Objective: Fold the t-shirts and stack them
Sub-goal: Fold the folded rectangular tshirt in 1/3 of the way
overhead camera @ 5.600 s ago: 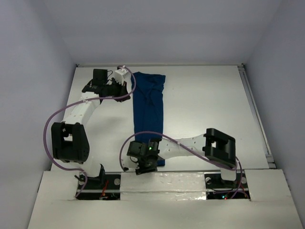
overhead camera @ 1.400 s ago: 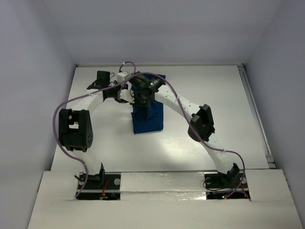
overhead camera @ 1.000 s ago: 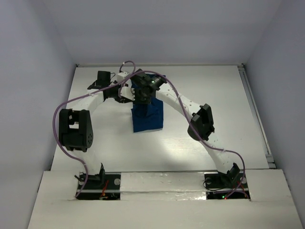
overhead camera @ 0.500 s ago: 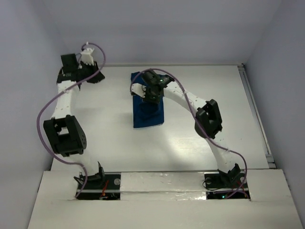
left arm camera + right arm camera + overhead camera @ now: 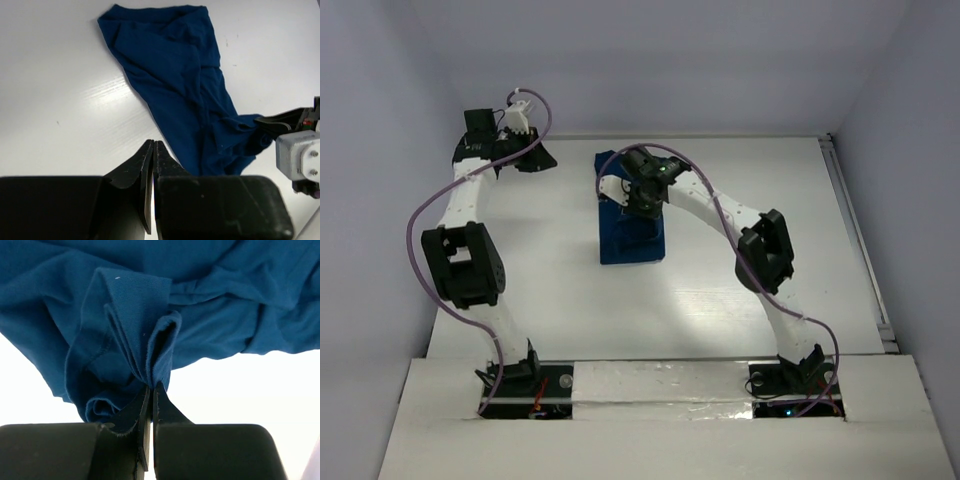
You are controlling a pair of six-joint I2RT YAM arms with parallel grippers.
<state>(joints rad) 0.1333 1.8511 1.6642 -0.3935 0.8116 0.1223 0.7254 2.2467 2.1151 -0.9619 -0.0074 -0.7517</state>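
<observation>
The dark navy-blue t-shirt (image 5: 632, 238) lies as a short folded strip in the middle of the white table (image 5: 540, 250), rumpled at its far end. My right gripper (image 5: 642, 197) is over the middle of the strip, towards its near end, shut on a bunched fold of the t-shirt (image 5: 145, 305); in the right wrist view the cloth rises straight out of the closed right gripper (image 5: 151, 386). My left gripper (image 5: 534, 159) is off at the far left corner, shut and holding nothing. In the left wrist view the left gripper (image 5: 152, 145) hangs above bare table beside the t-shirt (image 5: 175, 75).
Pale walls enclose the table on three sides. A metal rail (image 5: 850, 220) runs along the right edge. The right arm's elbow (image 5: 765, 250) stands to the right of the shirt. Both arm bases sit at the near edge.
The left arm has let go at the shirt's far end and swung away to the far left corner. The right gripper stays shut on a fold towards the near end of the folded shirt.
</observation>
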